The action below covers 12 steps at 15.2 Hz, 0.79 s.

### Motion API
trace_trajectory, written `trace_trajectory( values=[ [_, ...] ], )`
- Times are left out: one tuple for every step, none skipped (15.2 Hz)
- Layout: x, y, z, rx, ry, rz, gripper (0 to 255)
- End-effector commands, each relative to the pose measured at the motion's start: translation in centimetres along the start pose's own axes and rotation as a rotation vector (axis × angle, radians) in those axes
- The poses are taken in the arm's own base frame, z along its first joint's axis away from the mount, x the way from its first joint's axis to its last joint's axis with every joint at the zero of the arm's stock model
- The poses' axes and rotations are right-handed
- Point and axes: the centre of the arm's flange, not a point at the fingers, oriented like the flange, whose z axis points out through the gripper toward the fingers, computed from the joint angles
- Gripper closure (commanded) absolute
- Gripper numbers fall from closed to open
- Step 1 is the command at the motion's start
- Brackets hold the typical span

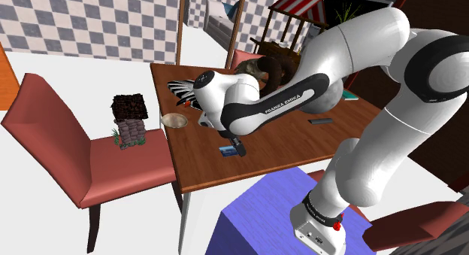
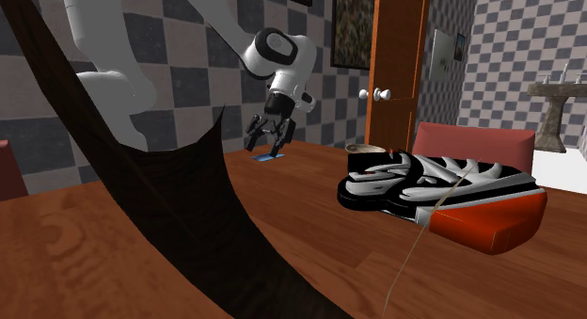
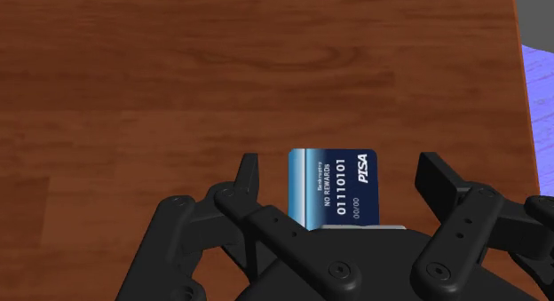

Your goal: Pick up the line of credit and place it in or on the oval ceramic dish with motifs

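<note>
**Open end effector lowered over the card on the surface**

Shoulder view: A brown wooden surface [image 1: 301, 152] is seen, with the white arm [image 1: 361, 73] bent low over it. The black end effector [image 1: 235, 147] is pointed down near the edge that faces a red chair [image 1: 68, 141]. A small blue card [image 1: 225, 150] is seen lying flat on the wood at its tip. A pair of black and white gloves is set farther along the surface, well apart from the card. A small tan dish [image 1: 175, 120] is placed nearer the card than the gloves are. The blue stand [image 1: 255, 216] is seen at the surface's near side.

Second exterior view: The end effector [image 2: 270, 143] is seen from across the surface, its 2 fingers spread and lowered on either side of the card [image 2: 270, 158], which lies flat. The gloves are shown toward this view's right, well apart from the card, with a red chair [image 2: 475, 143] behind them. A brown door [image 2: 395, 54] is seen against the checkered wall.

Wrist view: The card [image 3: 333, 188] is shown between the 2 fingers [image 3: 249, 179], with a gap left on each side, so nothing is gripped. "NO REWARDS", "01110101" and "PISA" are printed in white on its dark blue face, and a lighter blue band runs along 1 edge. The card's near end is hidden by the end effector's body.
</note>
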Motion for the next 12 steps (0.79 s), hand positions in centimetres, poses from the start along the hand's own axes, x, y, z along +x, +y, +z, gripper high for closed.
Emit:
trace_trajectory(
  values=[
    [-0.01,0.03,0.12,0.0,0.0,0.0,0],
    [-0.01,0.03,0.12,0.0,0.0,0.0,0],
    [-0.01,0.03,0.12,0.0,0.0,0.0,0],
    [-0.01,0.03,0.12,0.0,0.0,0.0,0],
    [-0.01,0.03,0.12,0.0,0.0,0.0,0],
    [-0.01,0.03,0.12,0.0,0.0,0.0,255],
    [-0.01,0.03,0.12,0.0,0.0,0.0,255],
    [-0.01,0.03,0.12,0.0,0.0,0.0,255],
    [-0.01,0.03,0.12,0.0,0.0,0.0,255],
    [-0.01,0.03,0.12,0.0,0.0,0.0,255],
    [-0.01,0.03,0.12,0.0,0.0,0.0,255],
    [-0.01,0.03,0.12,0.0,0.0,0.0,255]
  ],
)
